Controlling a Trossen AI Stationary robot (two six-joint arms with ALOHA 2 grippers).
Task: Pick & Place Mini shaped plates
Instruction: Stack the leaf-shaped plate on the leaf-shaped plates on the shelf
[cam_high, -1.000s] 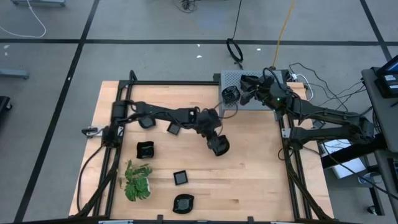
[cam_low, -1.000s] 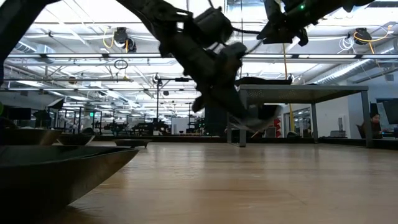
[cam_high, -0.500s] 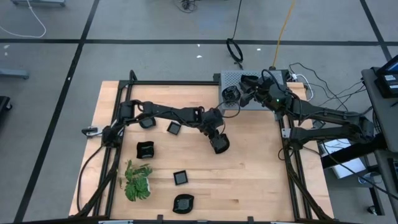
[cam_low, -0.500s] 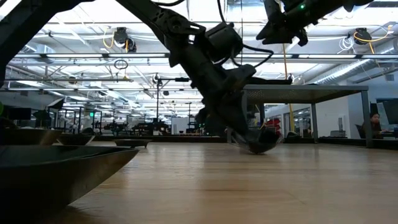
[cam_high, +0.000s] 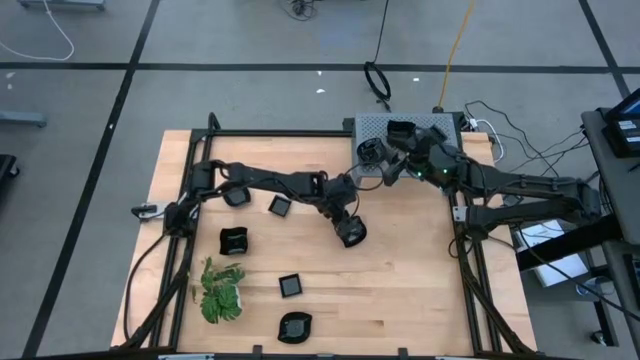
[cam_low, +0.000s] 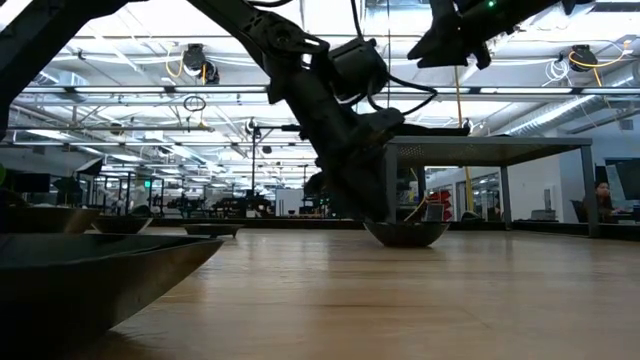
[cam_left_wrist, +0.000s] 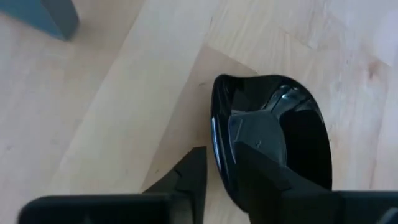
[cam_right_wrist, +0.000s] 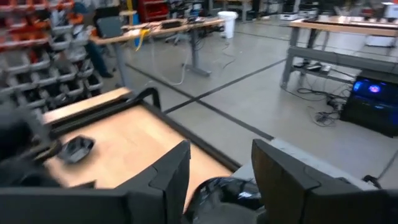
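A round black mini plate (cam_left_wrist: 273, 134) sits level on the wooden table near its middle (cam_high: 353, 236) (cam_low: 405, 233). My left gripper (cam_high: 347, 222) (cam_left_wrist: 214, 165) slants down over the plate's far-left rim, open. One finger is over the hollow and the other stands outside the rim. My right gripper (cam_high: 383, 152) (cam_right_wrist: 217, 152) hangs open above the grey perforated box (cam_high: 415, 128) at the far right. A glossy black plate (cam_right_wrist: 227, 190) (cam_high: 372, 150) lies below its fingers. More black plates lie on the table's left half (cam_high: 233, 240) (cam_high: 281, 206) (cam_high: 291, 285) (cam_high: 295, 326). My left gripper straddles the plate's rim (cam_left_wrist: 216, 127) from above on a slant. The outer finger (cam_left_wrist: 189, 174) stands clear of the rim. I cannot tell whether the inner finger (cam_left_wrist: 252, 140) touches the plate's hollow. The plate rests on the table on its base.
A green leafy plant (cam_high: 220, 292) stands at the near left. A black frame (cam_high: 300, 133) runs along the table's far edge and sides. Bare wood lies to the right of and in front of the set-down plate. Cables trail behind the box.
My left gripper has sunk toward the table with the round plate. The plate hung tilted and clear of the wood a second ago and now rests level on it. My right gripper has swung a little toward the table's front above the box.
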